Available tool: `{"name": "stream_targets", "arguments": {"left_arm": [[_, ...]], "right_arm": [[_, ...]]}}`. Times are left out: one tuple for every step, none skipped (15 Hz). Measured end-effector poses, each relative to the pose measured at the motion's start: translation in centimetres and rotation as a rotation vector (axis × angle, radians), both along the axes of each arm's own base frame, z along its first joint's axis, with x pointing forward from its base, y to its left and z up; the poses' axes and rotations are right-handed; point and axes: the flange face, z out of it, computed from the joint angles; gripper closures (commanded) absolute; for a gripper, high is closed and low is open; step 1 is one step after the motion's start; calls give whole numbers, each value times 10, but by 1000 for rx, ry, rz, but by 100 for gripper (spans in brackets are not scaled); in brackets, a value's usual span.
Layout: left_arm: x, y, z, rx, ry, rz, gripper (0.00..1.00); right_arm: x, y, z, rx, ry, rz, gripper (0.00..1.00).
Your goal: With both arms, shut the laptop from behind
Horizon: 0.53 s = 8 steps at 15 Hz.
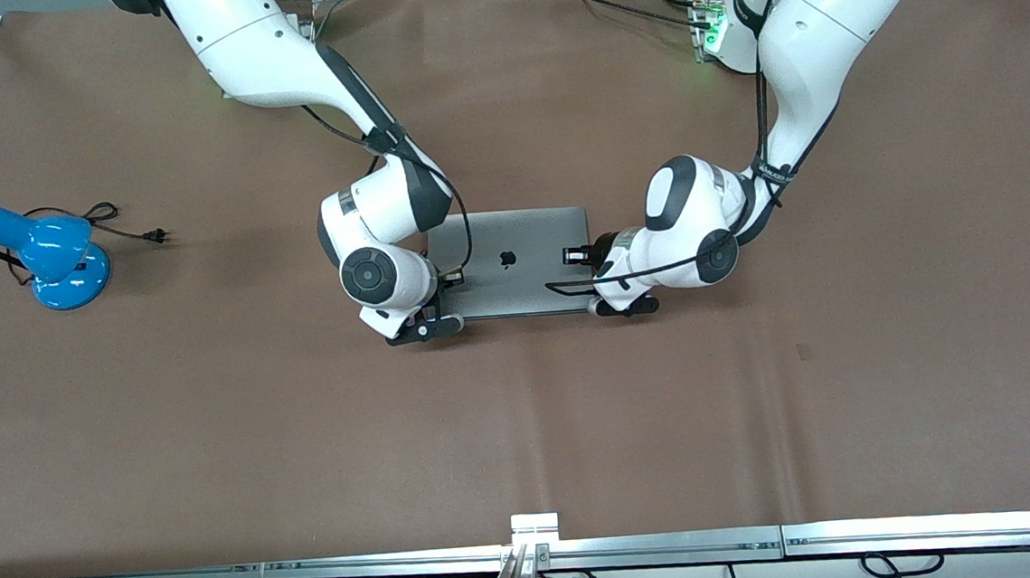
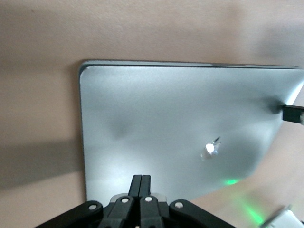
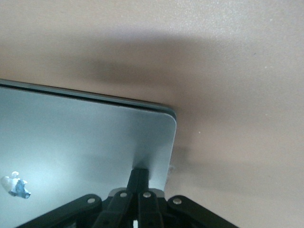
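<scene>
With both sets of fingers pressed together, each arm uses its tips as a blunt pusher rather than a clamp. The left gripper (image 2: pixel 141 179) is just above the laptop (image 1: pixel 513 262) lid near the edge toward the left arm's end of the table; the right gripper (image 3: pixel 138 175) bears on the lid by the corner at the right arm's end. Nothing is pinched. The lid looks down flat, or nearly so, with only a thin dark seam at the rim. It sits mid-table on the brown mat (image 1: pixel 525 433): slim matte silver-grey metal, rounded corners, logo up. Matte, leathery mat. A glossy blue desk lamp (image 1: pixel 46 254) sits well apart.
</scene>
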Motion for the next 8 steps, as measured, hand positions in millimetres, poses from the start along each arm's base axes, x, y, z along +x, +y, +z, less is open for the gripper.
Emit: {"name": "stream_targets", "arguments": {"left_arm": [[-2,-2,-6,16,-4,-9,99],[-4,-4,-10,29,-8,-15,99],[-6,-6,-14,39,-13,-21,99],[-7,-8,-18,48,-22,-23,99],[-7,-8,-20,52,-27,-23,99],[-7,-9,-19,51,-28,-23,99],[-6,-9,-19,51,-29,-22,99],[-4,-8,-18,51,-33,-20,99]], "right_arm": [[0,1,-2,-1,0,1,100],[0,1,-1,-2,-1,3,100],[0,1,-1,-3,-2,5,100],[0,2,-1,-4,-3,6,100],[0,2,-1,-4,-3,6,100],[0,2,-1,-4,-3,6,100],[0,2,-1,-4,-3,6,100],[0,2,-1,-4,-4,7,100]]}}
